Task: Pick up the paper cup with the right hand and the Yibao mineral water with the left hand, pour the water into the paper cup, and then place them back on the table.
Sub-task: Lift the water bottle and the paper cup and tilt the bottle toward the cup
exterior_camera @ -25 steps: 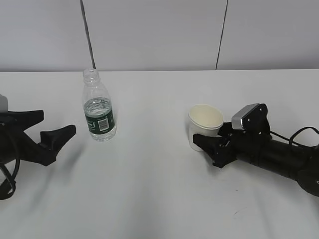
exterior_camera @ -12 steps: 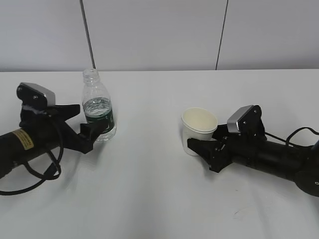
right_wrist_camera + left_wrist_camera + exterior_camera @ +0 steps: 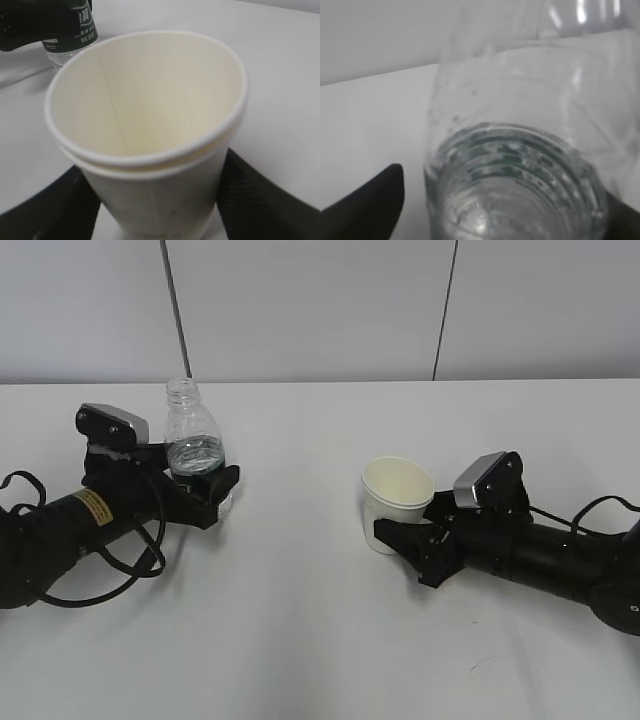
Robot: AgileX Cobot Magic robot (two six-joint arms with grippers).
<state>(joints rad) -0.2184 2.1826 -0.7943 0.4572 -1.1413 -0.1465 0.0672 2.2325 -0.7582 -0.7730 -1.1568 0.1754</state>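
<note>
**Paper cup and water bottle, each between the fingers of a gripper**

The paper cup is the nearest thing of the task. It is on the right part of the white table, and it leans a little to the right. The right hand reaches to it from the right side, low over the table. In the right wrist view the cup fills the picture, and one black finger is at each side of its lower wall. The fingers look pressed against the wall, so the gripper is closed around the cup. The inside of the cup is cream and dry. Whether its bottom touches the table, I cannot tell.

A little farther, on the left part of the table, the Yibao mineral water stands upright and has no cap. It is well apart from the cup. The left hand comes from the left, with a yellow sticker on its body. Its fingers are around the green label band. In the left wrist view the bottle is very close and blurred, with a dark finger just beside it at the left. A narrow white gap shows there, so this gripper does not press the bottle yet.

Behind the table is a plain grey wall.
</note>
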